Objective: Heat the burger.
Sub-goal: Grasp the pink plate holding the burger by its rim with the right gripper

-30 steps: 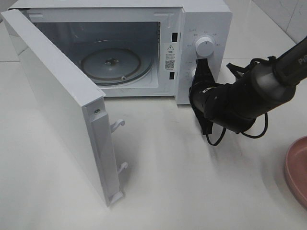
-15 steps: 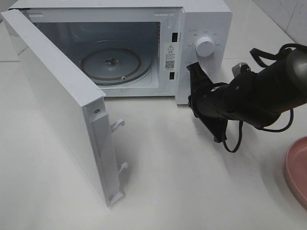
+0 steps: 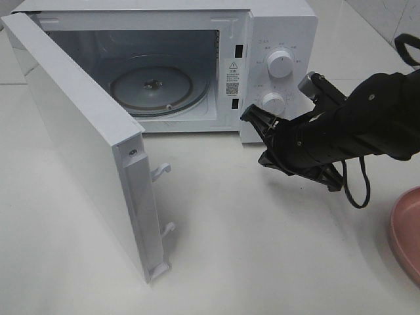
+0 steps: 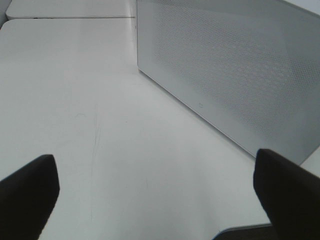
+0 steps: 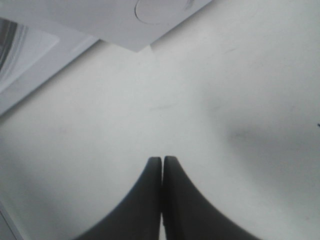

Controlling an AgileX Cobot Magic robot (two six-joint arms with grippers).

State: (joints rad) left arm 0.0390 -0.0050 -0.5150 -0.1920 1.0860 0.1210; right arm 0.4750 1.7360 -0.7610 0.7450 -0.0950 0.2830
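The burger is out of view in every frame. The white microwave (image 3: 279,26) stands at the back with its door (image 3: 85,144) swung wide open to the left and its glass turntable (image 3: 151,85) bare. My right gripper (image 3: 257,121) is shut and empty, hovering just in front of the control panel below the lower knob (image 3: 273,102). In the right wrist view its fingers (image 5: 150,200) press together over the bare tabletop. My left gripper (image 4: 155,195) is wide open and empty over the table beside the microwave's perforated door (image 4: 235,75); it does not show in the exterior view.
A flat pink plate (image 3: 405,233) lies at the right edge of the table, cut off by the frame. The upper knob (image 3: 281,63) sits above the lower one. The open door reaches far out over the front left of the white table (image 3: 262,249).
My right arm has drawn back from the control panel and swung down and to the right, uncovering the lower knob. The microwave, door and plate have not moved.
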